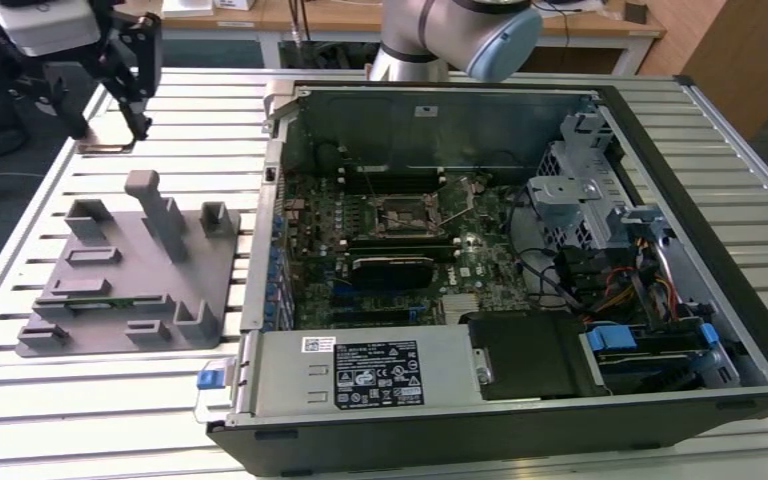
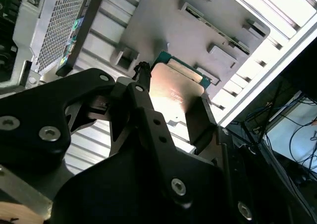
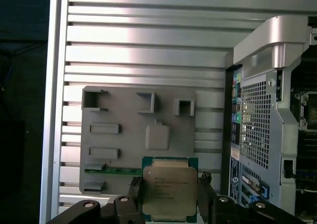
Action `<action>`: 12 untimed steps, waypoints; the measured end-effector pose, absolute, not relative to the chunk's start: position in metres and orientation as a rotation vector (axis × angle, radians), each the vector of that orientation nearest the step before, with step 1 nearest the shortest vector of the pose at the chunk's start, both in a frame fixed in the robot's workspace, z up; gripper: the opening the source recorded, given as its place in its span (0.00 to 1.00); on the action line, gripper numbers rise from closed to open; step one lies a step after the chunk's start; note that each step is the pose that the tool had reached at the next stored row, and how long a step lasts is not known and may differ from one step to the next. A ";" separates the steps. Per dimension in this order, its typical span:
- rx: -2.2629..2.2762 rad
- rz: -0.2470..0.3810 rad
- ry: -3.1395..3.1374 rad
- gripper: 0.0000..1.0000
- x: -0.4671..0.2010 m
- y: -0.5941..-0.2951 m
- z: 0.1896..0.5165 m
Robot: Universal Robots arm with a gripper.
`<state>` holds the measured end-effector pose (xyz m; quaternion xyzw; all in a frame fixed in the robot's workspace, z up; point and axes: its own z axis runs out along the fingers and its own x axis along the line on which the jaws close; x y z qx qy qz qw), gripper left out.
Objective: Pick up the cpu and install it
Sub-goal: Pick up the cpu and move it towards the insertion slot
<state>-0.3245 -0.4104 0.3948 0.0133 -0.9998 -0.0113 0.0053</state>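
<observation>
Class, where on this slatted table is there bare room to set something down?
Bare slats lie in front of the grey plastic fixture block, and beyond it toward the gripper. The open black computer case is crowded.

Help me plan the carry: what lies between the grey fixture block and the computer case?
Only a bare strip of slatted table separates the fixture block from the case, seen in the first wrist view.
</observation>
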 end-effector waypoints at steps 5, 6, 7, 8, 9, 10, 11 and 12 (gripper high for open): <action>0.042 -0.035 -3.131 0.53 -0.302 -0.410 0.394; 0.042 -0.035 -3.131 0.53 -0.298 -0.410 0.394; 0.042 -0.035 -3.131 0.53 -0.294 -0.410 0.394; 0.042 -0.035 -3.131 0.53 -0.290 -0.410 0.394; 0.042 -0.035 -3.131 0.53 -0.287 -0.410 0.394; 0.042 -0.035 -3.131 0.53 -0.283 -0.410 0.394; 0.042 -0.035 -3.131 0.53 -0.279 -0.410 0.394; 0.042 -0.035 -3.131 0.53 -0.275 -0.410 0.394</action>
